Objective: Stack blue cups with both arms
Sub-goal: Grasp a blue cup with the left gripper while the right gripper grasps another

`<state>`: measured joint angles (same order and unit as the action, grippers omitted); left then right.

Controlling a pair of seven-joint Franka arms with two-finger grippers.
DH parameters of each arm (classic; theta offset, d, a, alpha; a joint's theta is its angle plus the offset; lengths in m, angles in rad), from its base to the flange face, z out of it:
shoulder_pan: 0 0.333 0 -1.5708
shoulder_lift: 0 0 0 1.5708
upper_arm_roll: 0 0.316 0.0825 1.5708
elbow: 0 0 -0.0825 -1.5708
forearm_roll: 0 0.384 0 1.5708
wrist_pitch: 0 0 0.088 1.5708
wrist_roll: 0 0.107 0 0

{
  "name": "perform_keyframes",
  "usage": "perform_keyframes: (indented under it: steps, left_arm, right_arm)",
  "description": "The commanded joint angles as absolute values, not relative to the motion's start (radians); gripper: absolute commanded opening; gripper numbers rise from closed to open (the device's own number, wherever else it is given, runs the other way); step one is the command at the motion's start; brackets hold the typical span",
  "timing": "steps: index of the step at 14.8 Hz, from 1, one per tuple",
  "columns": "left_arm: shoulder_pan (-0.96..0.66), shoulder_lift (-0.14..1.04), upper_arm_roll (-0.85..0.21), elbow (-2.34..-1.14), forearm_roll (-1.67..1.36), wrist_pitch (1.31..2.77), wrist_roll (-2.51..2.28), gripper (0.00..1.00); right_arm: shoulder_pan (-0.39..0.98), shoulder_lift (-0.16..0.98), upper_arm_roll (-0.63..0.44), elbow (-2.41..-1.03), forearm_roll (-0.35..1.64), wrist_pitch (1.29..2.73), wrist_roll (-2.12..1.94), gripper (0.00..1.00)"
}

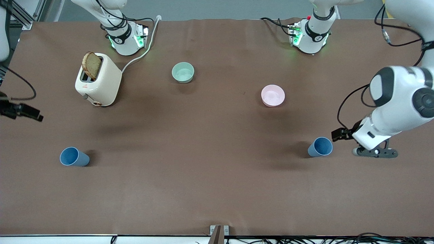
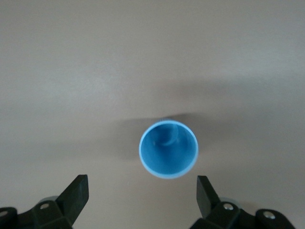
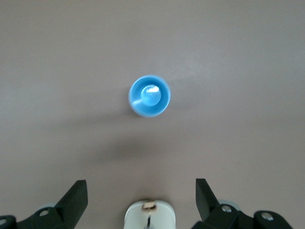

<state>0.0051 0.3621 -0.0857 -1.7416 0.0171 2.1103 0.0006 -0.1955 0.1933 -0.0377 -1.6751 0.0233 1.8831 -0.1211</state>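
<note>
Two blue cups stand upright on the brown table. One cup is toward the left arm's end, the other cup toward the right arm's end. My left gripper hangs well above the first cup, apart from it. In the left wrist view the gripper is open and empty, with that cup below its fingertips. My right gripper shows partly at the view's edge, high up. In the right wrist view it is open and empty, with the other cup far below.
A cream toaster with a bread slice stands near the right arm's base; its top shows in the right wrist view. Its white cable runs toward that base. A mint-green bowl and a pink bowl sit mid-table.
</note>
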Motion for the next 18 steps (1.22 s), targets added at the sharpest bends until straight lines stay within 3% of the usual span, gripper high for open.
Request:
perform_keyframes:
  steps: [1,4,6,12,15,17,18]
  left_arm:
    - [0.025,0.425,-0.084,-1.767,0.023,2.19,0.006,0.98]
    - [0.04,0.478,-0.087,-1.781,0.023,2.236,0.009,0.8]
    - [0.035,0.505,-0.087,-1.781,0.023,2.241,0.009,0.62]
    - [0.029,0.532,-0.091,-1.778,0.021,2.243,0.012,0.03]
    - [0.006,0.52,-0.119,-1.776,0.012,2.24,-0.012,0.0]
    - [0.0,0.499,-0.197,-1.769,0.012,2.229,-0.134,0.0]
    - [0.0,0.497,-0.251,-1.763,0.015,2.229,-0.235,0.0]
  right_arm:
    - [-0.265,0.331,-0.025,-1.651,0.081,2.003,-0.213,1.0]
    - [-0.278,0.455,-0.025,-1.651,0.143,2.172,-0.278,1.0]
    - [-0.272,0.517,-0.023,-1.651,0.143,2.28,-0.278,1.0]
    - [-0.272,0.594,-0.017,-1.66,0.146,2.303,-0.298,0.85]
    - [-0.272,0.603,-0.017,-1.66,0.17,2.299,-0.298,0.54]
    - [-0.27,0.609,-0.017,-1.658,0.186,2.301,-0.296,0.2]
    - [-0.271,0.609,-0.017,-1.655,0.198,2.301,-0.296,0.11]
